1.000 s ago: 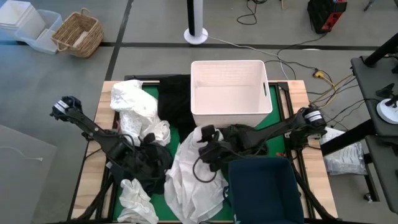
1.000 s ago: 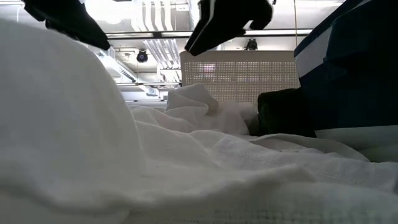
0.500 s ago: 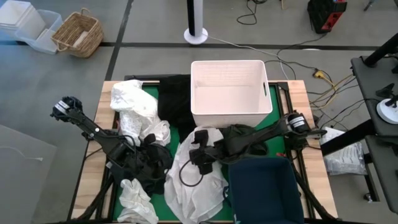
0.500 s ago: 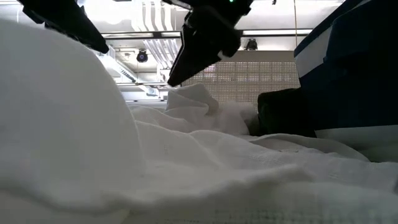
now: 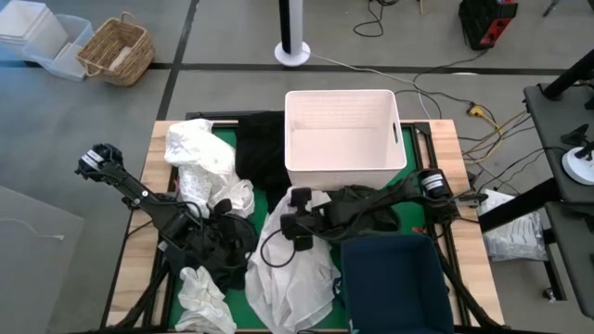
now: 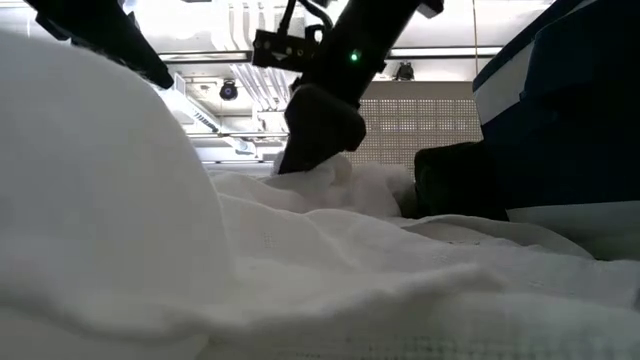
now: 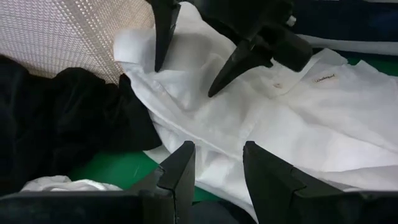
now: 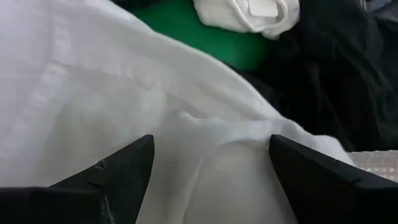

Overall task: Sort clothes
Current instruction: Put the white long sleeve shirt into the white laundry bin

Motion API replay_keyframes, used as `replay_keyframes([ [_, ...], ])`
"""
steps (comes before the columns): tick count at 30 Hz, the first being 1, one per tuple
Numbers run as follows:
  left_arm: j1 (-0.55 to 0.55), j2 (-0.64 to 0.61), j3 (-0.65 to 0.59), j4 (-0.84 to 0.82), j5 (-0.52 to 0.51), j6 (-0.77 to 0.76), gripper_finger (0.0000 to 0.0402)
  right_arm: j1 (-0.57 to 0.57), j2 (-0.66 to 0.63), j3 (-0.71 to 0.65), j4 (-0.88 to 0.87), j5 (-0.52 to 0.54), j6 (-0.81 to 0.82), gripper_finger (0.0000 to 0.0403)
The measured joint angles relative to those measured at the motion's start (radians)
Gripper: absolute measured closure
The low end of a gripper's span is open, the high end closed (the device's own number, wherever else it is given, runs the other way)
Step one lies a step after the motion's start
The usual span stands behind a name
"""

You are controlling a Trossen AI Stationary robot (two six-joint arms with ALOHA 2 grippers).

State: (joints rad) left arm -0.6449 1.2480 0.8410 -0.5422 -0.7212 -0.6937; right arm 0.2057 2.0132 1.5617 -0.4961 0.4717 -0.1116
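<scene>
The clothes lie spread over the table: a big white shirt [image 5: 292, 264] in the lower middle of the high view, a crumpled white garment [image 5: 200, 158] at the upper left, a black garment [image 5: 260, 148] just left of the white bin [image 5: 343, 139], and a small white piece [image 5: 204, 297] at the lower left. A dark pile [image 5: 218, 241] sits between the white pieces.

My right gripper [image 5: 295, 221] is down on the upper edge of the white shirt, near the middle of the high view. Its fingers [image 8: 118, 171] stand wide apart, with the white cloth between them, and they do not clamp it. In the low view it touches a raised fold of the shirt.

My left gripper [image 7: 217, 165] waits over the dark pile, fingers a little apart, holding nothing.

The navy fabric bin [image 5: 394, 283] stands at the lower right.
</scene>
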Motion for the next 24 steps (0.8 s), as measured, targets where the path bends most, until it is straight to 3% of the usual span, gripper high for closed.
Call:
replay_keyframes([
  [5, 0.0, 0.0, 0.0, 0.001, 0.0, 0.0, 0.0286, -0.006, 0.009, -0.012, 0.0, -0.032, 0.036, 0.0095],
  [12, 0.0, 0.0, 0.0, 0.0, -0.001, 0.003, 0.0286, -0.006, 0.058, -0.018, 0.006, -0.033, 0.042, 0.0141],
  [19, 0.0, 0.0, 0.0, -0.007, -0.001, 0.003, 0.0286, -0.006, 0.108, -0.018, 0.022, -0.027, 0.05, 0.0222],
  [24, 0.0, 0.0, 0.0, -0.01, -0.001, 0.003, 0.0286, -0.001, 0.111, -0.019, 0.041, -0.026, 0.056, 0.0313],
])
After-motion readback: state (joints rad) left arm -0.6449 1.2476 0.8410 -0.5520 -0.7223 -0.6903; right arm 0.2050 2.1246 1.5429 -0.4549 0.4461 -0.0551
